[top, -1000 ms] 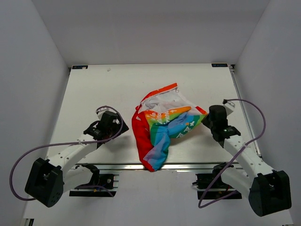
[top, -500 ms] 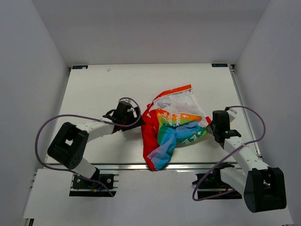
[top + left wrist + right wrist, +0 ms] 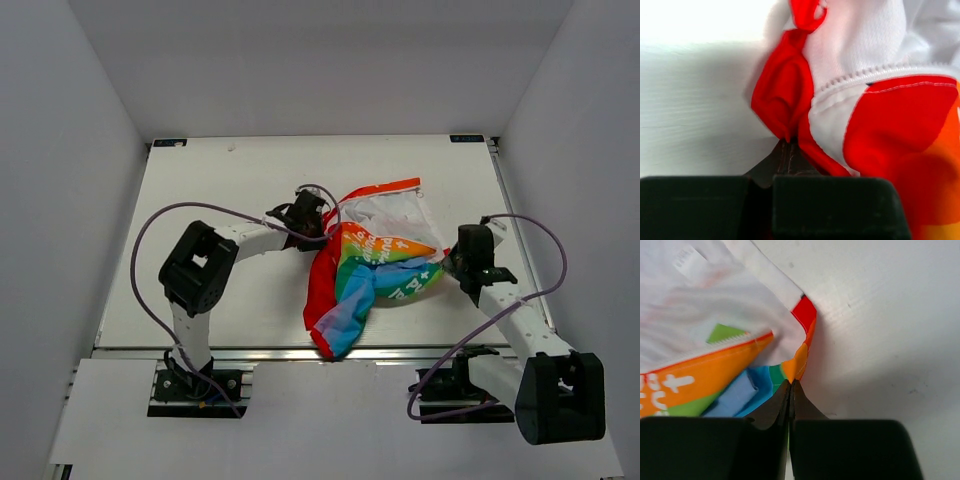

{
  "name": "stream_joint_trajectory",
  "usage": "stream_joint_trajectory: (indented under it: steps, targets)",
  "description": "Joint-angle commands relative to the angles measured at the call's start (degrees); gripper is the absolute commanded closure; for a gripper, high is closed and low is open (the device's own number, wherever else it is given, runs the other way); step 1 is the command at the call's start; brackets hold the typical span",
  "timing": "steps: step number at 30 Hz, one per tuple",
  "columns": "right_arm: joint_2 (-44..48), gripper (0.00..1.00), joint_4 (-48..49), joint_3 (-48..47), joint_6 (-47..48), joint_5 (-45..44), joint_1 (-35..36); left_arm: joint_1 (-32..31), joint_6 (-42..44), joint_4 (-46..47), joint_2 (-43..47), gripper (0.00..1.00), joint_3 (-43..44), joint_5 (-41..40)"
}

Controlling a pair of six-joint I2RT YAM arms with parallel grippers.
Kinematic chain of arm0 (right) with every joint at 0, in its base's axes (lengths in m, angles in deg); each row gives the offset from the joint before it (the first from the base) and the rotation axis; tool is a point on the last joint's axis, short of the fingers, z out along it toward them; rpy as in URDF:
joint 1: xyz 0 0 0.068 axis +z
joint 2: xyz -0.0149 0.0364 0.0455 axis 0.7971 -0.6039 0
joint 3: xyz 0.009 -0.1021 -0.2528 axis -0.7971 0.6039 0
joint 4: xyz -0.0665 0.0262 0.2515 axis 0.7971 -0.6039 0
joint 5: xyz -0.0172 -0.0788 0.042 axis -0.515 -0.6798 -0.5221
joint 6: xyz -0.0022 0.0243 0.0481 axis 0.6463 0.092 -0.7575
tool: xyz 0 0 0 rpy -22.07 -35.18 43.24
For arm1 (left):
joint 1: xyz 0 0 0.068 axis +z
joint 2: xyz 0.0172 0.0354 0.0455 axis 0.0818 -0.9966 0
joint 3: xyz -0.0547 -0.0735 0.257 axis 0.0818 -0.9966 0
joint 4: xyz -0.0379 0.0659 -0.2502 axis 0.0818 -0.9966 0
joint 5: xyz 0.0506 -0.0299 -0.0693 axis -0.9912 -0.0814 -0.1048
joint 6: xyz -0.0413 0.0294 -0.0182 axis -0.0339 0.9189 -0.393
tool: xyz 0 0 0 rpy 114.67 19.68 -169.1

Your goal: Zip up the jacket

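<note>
The jacket (image 3: 375, 255) lies bunched right of centre on the worktop (image 3: 200, 190), its tail reaching the near edge. The left claw (image 3: 787, 146) is pinched tight on red fabric and the right claw (image 3: 791, 386) on a striped hem corner (probably to spread it flat). There is open room toward the far and left edges.

Crumpled jacket (image 3: 378, 268), unzipped, rainbow panel up, white lining and red trim showing, zipper (image 3: 865, 76) teeth bare; mid-right on tabletop (image 3: 220, 190), blue end trailing to near edge.
</note>
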Motion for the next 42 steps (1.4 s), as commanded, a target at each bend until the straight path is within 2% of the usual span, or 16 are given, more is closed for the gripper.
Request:
stream_joint_trajectory:
  steps: [1,7,11,13,16,21,26,28,29,31,32,33,34,36,39,42]
  targets:
    - [-0.39,1.0,3.31,-8.76,4.71,2.56,-1.64,0.78,1.35,-9.75,5.86,1.0,9.23,-15.26]
    - [-1.71,1.0,-1.07,-27.12,11.14,4.78,-2.17,5.7,4.42,-12.05,21.14,1.0,16.21,-25.23]
    - [-1.45,1.0,-11.17,-34.54,9.91,0.56,-2.52,9.13,2.51,-15.03,28.88,1.0,14.13,-29.35]
    - [-0.4,1.0,-15.73,-33.77,8.43,-1.02,-2.87,11.85,-0.22,-20.3,31.88,1.0,11.4,-30.25]
    - [2.5,1.0,-18.91,-26.84,6.31,-3.04,-3.83,15.19,-3.92,-23.3,37.51,1.0,0.27,-29.38]
    - [1.02,1.0,-19.89,-12.17,5.69,0.99,-5.68,16.43,-10.68,-34.44,38.85,1.0,-6.79,-29.46]
    - [-2.41,0.61,-18.92,-9.41,5.78,3.63,-5.77,16.52,-16.56,-42.53,36.74,0.98,-7.6,-32.98]
    - [-2.15,0.46,-18.05,-11.07,7.53,5.73,-5.77,16.52,-16.58,-43.25,36.73,0.74,-7.68,-32.28]
    - [-1.63,0.43,-17.52,-11.52,8.32,6.26,-5.77,16.52,-15.97,-43.43,36.91,0.46,-8.21,-31.75]
    - [-0.48,0.31,-16.73,-12.92,8.85,6.96,-5.77,16.52,-15.44,-43.69,38.22,0.31,-9.08,-29.65]
    - [-0.22,0.28,-16.38,-13.45,9.29,7.49,-5.77,16.52,-14.74,-44.13,38.58,0.23,-9.27,-28.51]
    - [-0.13,0.23,-16.11,-13.98,10.34,9.41,-5.68,16.52,-13.95,-44.04,39.01,0.04,-9.44,-27.1]
    - [-0.13,0.15,-16.02,-14.42,10.96,10.65,-5.68,16.52,-13.16,-43.87,39.37,0.02,-9.62,-25.61]
    - [-0.13,0.11,-15.24,-15.22,12.1,13.55,-5.77,16.52,-11.57,-43.69,39.9,0.02,-9.45,-22.88]
    - [-0.13,0.11,-12.08,-14.78,14.56,19.7,-4.11,16.52,-11.04,-43.95,39.03,0.02,-6.91,-25.23]
    - [-1.88,0.11,-10.22,-15.91,15.97,20.51,1.33,16.52,-9.29,-44.22,35.7,0.02,-0.15,-26.56]
